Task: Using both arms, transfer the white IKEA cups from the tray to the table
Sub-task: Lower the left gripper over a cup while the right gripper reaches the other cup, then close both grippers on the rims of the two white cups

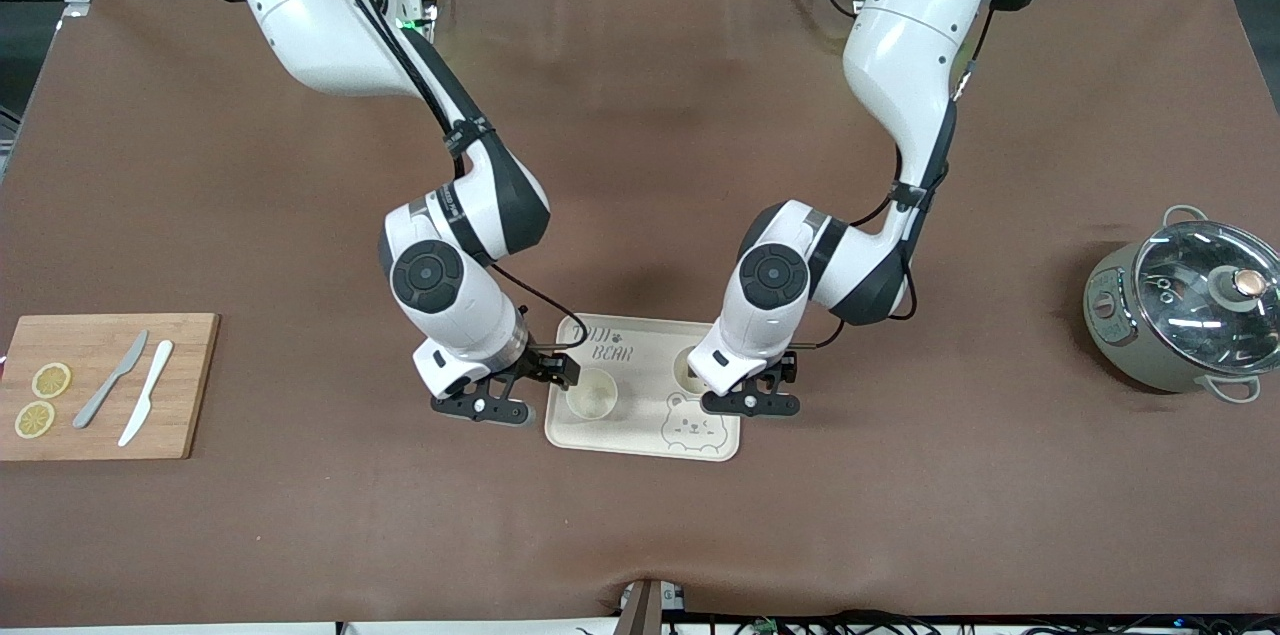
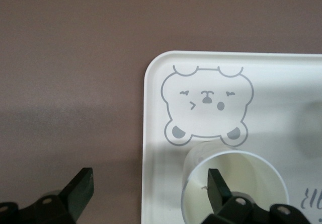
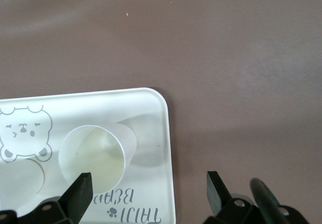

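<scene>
1. A cream rectangular tray (image 1: pixel 640 440) printed with a bear is seen on the brown table (image 1: pixel 640 535), between the two arms' ends and toward the front camera.
2. Two white cups are seen upright on the tray: one cup (image 1: pixel 592 393) toward the right arm's end, the other cup (image 1: pixel 686 367) toward the left arm's end and partly covered by the left arm's wrist.
3. The right gripper (image 1: pixel 540 377) is held well above the tray's edge at the right arm's end, just beside the first cup. Its fingers (image 3: pixel 80 194) are spread apart and nothing is gripped between them.
4. The left gripper (image 1: pixel 772 385) is held low over the tray's edge at the left arm's end. Its fingers (image 2: pixel 217 186) are spread apart with nothing clamped; one finger is seen over the second cup's mouth in the left wrist view, the other over the bare table.
</scene>
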